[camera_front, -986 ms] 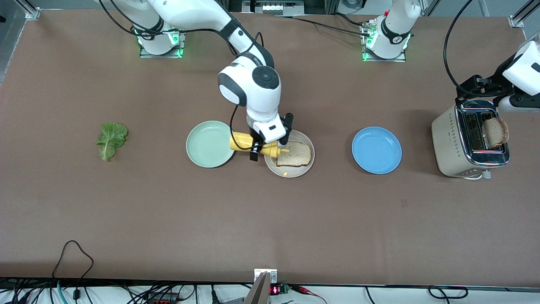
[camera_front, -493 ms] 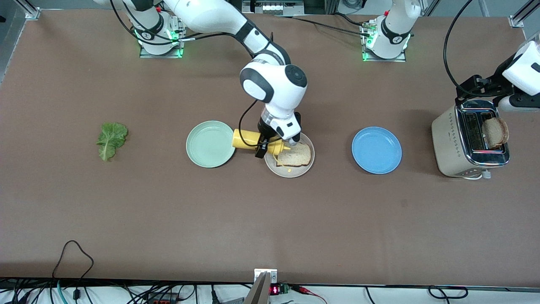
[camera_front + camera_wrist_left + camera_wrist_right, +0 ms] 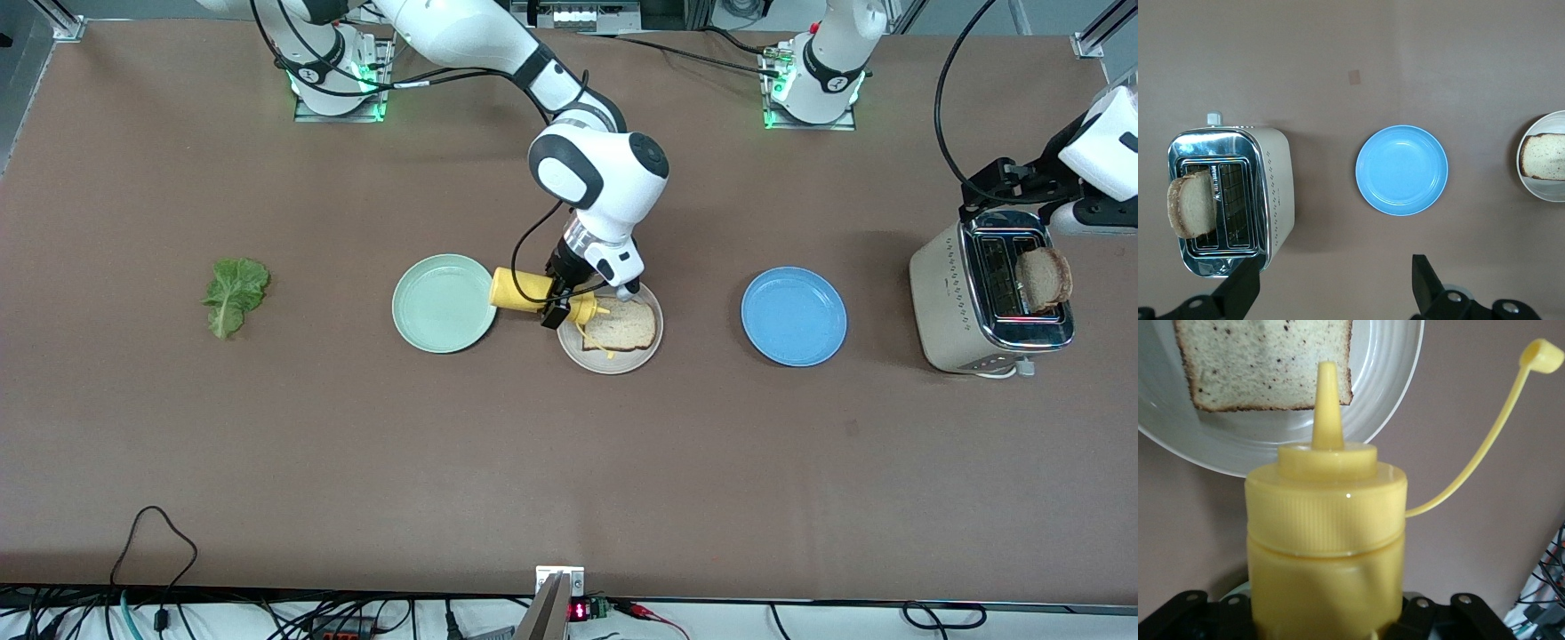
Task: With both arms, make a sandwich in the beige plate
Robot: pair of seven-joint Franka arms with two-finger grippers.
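Right hand (image 3: 562,302) clamped on yellow mustard bottle (image 3: 533,294), nozzle over bread slice (image 3: 621,324) on beige plate (image 3: 613,363); left hand (image 3: 1331,293) spread, waiting above toaster (image 3: 978,298) with second slice (image 3: 1045,277)

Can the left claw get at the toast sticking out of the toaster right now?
Probably yes. The left claw hangs open above the toaster, nothing lies between it and the toast, which stands clear of the slot.

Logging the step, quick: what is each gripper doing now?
Left gripper: open, empty, over the toaster.
Right gripper: shut on the yellow plastic squeeze bottle.
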